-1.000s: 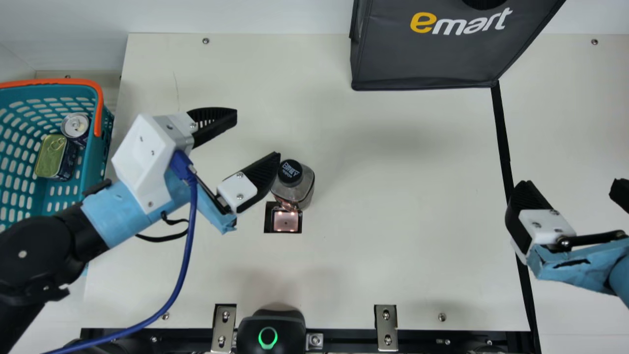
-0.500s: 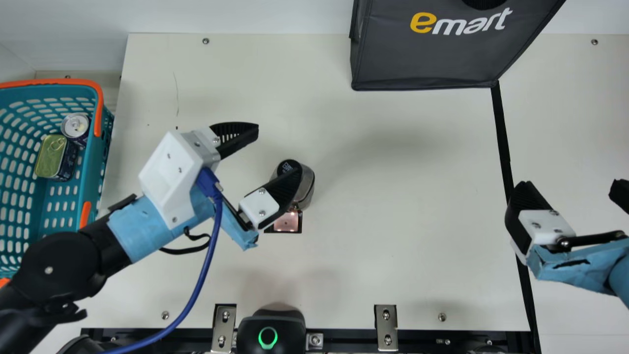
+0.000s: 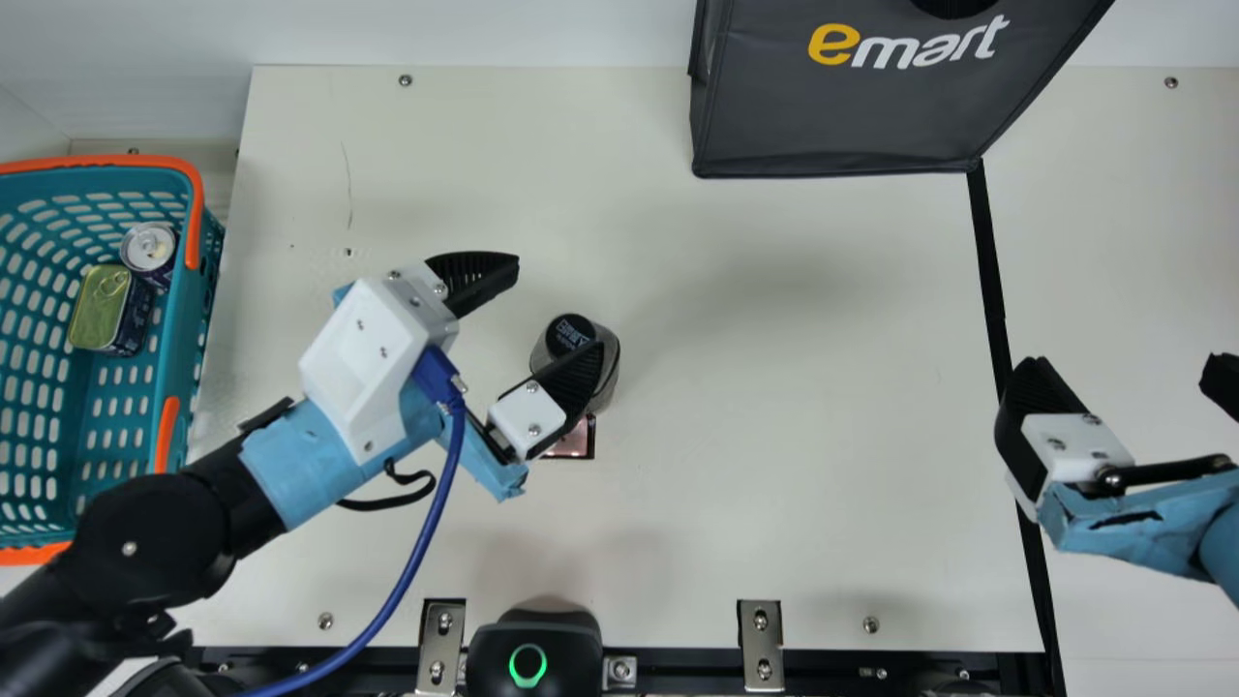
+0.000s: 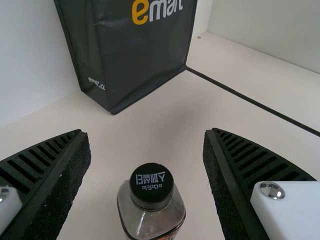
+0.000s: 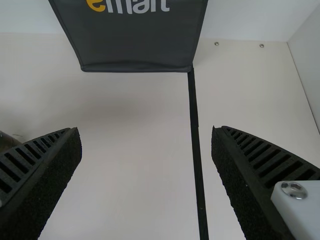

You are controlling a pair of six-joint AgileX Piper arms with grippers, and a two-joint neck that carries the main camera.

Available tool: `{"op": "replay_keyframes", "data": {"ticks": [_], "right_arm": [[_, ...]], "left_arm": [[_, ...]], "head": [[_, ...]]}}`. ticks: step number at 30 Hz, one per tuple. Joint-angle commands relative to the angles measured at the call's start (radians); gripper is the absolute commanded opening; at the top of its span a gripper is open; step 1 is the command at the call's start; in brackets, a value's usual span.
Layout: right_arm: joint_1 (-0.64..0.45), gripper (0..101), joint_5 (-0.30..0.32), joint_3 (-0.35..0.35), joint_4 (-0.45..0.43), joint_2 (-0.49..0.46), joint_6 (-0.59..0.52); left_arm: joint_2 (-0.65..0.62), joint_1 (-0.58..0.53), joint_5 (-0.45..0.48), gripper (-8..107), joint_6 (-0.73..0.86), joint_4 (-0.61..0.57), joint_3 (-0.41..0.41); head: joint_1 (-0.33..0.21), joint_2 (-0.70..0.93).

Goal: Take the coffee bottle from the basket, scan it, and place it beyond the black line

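Over on the left we have the blue-green basket, orange handle and all, with a round can standing toward the far side and a flat tin right by it, a touch nearer. Moving right, here's the left gripper, fingers spread wide, nothing in its grasp! And look at that, the coffee bottle, upright on the table, dark cap on top. From the wrist it sits in the opening between the two fingers, with space on either side; from above, the nearer finger covers part of it. Just on the bottle's near side, partly behind that same finger, there's the little scanner window set in the tabletop. Straight down at the near edge, a black device shows a green ring. Up at the far side, right of centre, stands the big dark bag. From its near right corner the black line runs toward the near edge, and the bottle is well to the left of it. Finally, far over on the right, the right gripper hangs by the line, fingers wide apart and holding nothing!
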Motion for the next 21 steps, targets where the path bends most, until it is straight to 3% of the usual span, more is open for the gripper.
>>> {"op": "replay_keyframes", "data": {"ticks": [1, 12, 21], "right_arm": [[0.0, 91, 0.0, 0.0, 0.0, 0.0, 0.0], [0.0, 91, 0.0, 0.0, 0.0, 0.0, 0.0], [0.0, 91, 0.0, 0.0, 0.0, 0.0, 0.0]], "left_arm": [[0.004, -0.011, 0.017, 90, -0.007, 0.001, 0.001], [0.026, -0.086, 0.125, 90, -0.024, -0.025, 0.0], [0.034, -0.222, 0.301, 90, 0.188, -0.3, 0.006]], "head": [[-0.027, 0.002], [-0.027, 0.002], [-0.027, 0.002]]}}
